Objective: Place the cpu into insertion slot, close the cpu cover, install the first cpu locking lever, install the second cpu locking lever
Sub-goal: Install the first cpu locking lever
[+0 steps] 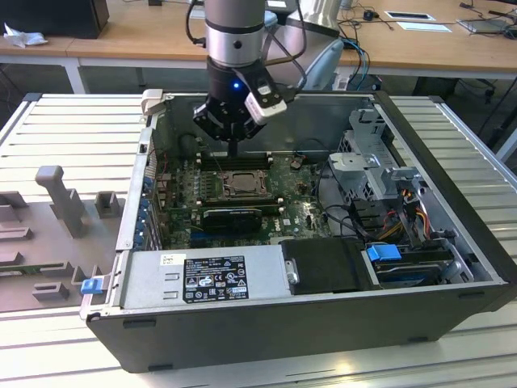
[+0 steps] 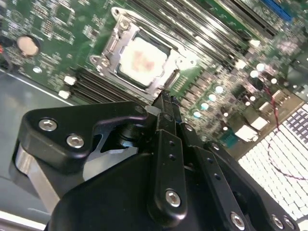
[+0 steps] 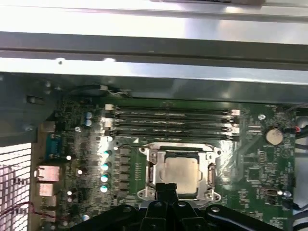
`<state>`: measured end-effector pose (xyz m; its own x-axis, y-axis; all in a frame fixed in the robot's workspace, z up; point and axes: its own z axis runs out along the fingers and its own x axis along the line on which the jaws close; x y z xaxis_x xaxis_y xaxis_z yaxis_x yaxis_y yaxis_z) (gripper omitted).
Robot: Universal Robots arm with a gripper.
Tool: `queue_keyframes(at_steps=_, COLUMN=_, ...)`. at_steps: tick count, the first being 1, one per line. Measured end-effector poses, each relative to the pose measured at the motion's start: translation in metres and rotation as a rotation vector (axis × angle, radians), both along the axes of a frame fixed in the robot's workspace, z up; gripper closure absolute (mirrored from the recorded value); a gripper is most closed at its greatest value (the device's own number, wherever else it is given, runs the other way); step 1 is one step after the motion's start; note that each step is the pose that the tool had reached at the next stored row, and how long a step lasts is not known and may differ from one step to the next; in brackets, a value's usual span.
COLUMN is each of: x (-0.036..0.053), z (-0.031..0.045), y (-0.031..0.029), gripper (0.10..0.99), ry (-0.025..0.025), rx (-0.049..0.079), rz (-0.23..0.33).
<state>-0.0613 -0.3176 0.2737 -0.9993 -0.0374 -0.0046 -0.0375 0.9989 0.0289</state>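
The pale silvery cpu (image 3: 182,173) lies flat in the insertion slot (image 1: 241,184) on the green board inside the open computer case. The dark-silver cpu cover (image 3: 151,166) lies down around the chip, which shows through its window; the cpu (image 2: 142,58) and cover frame (image 2: 111,48) appear the same way in the second wrist view. My gripper (image 1: 233,150) hangs just above the slot's far edge, its fingertips (image 2: 166,101) pressed together with nothing between them. In the first wrist view the gripper (image 3: 166,188) points at the cover's near rim.
Black memory slots (image 3: 171,122) run along the board just beyond the socket. A long black card (image 1: 233,214) sits in front of it. The case walls (image 1: 129,210), drive cage (image 1: 380,162), cables and power supply (image 1: 210,275) hem in the board.
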Motion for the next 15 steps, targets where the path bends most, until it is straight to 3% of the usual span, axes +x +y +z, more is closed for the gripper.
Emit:
queue_keyframes(at_steps=7, x=-0.0285, z=-0.0039, y=0.0035, gripper=0.98, ry=-0.0001, rx=0.0, rz=0.004)
queue_keyframes(at_steps=9, x=-0.0436, z=-0.0074, y=0.0071, gripper=0.98, ry=0.0, rx=0.0, rz=0.005)
queue_keyframes(at_steps=11, x=-0.048, z=-0.0093, y=0.0108, gripper=0.98, ry=0.0001, rx=0.0, rz=0.006)
queue_keyframes(at_steps=13, x=-0.0508, z=-0.0121, y=0.0205, gripper=0.98, ry=0.0, rx=0.0, rz=0.006)
queue_keyframes(at_steps=15, x=-0.0508, z=-0.0135, y=0.0218, gripper=0.98, ry=-0.0002, rx=0.0, rz=0.006)
